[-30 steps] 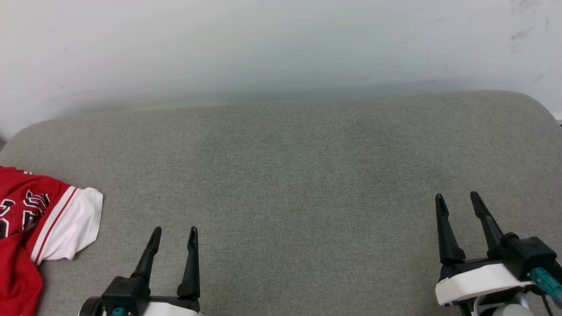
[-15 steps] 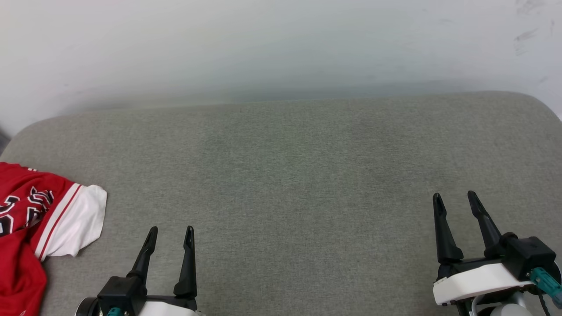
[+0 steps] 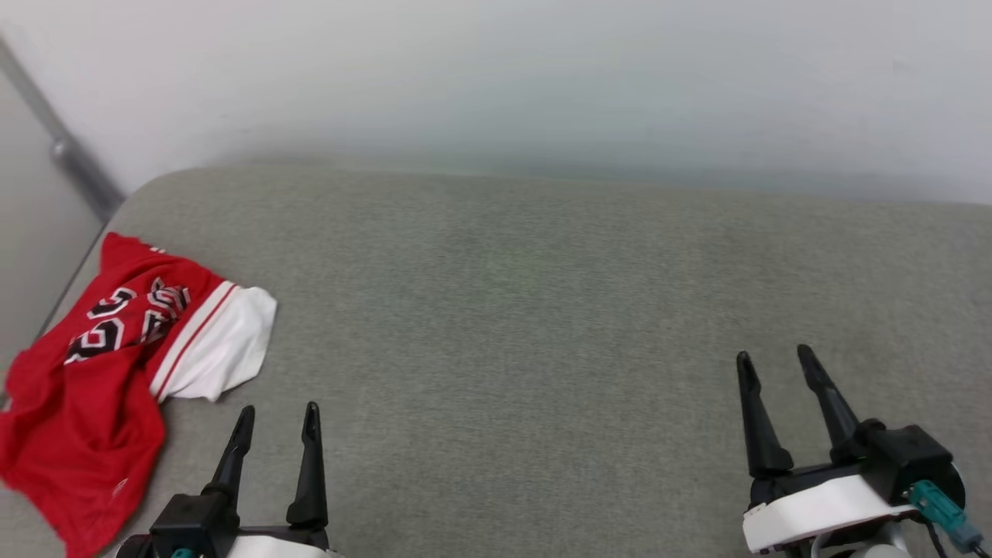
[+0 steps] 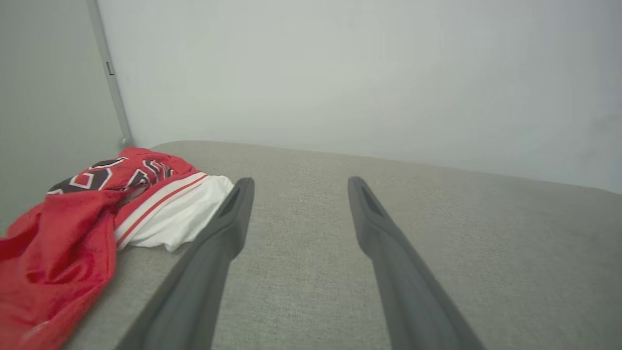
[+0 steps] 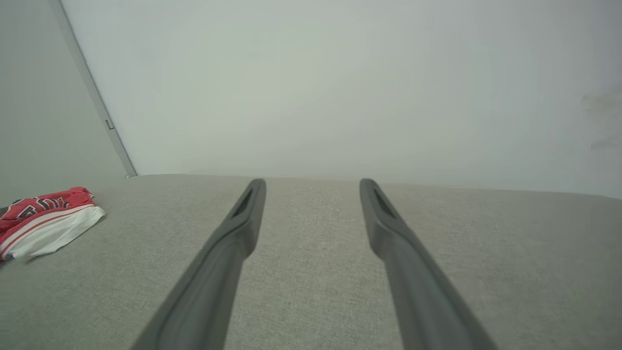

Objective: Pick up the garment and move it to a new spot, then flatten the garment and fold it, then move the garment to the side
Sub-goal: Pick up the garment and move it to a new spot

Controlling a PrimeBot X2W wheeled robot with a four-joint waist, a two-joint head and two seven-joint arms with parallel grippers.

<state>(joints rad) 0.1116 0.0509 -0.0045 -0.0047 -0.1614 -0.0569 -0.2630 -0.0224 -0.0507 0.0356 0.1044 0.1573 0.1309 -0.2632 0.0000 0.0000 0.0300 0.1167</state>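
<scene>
The garment (image 3: 108, 364), a red jersey with a white sleeve and black lettering, lies crumpled at the left end of the grey cushioned surface (image 3: 511, 310). It also shows at the left of the left wrist view as the garment (image 4: 97, 214), and small at the far left of the right wrist view as the garment (image 5: 43, 223). My left gripper (image 3: 279, 415) stands open just right of it, not touching, nothing between its fingers. My right gripper (image 3: 775, 356) is open and empty over the right part of the surface.
A pale wall (image 3: 496, 77) rises behind the surface. A grey post or corner trim (image 3: 62, 147) runs along the wall at the far left. The surface's left edge lies right beside the jersey.
The head camera has turned left, so more of the jersey and the left wall corner have come into the picture. Both grippers stay open and have swung left at about the same height.
</scene>
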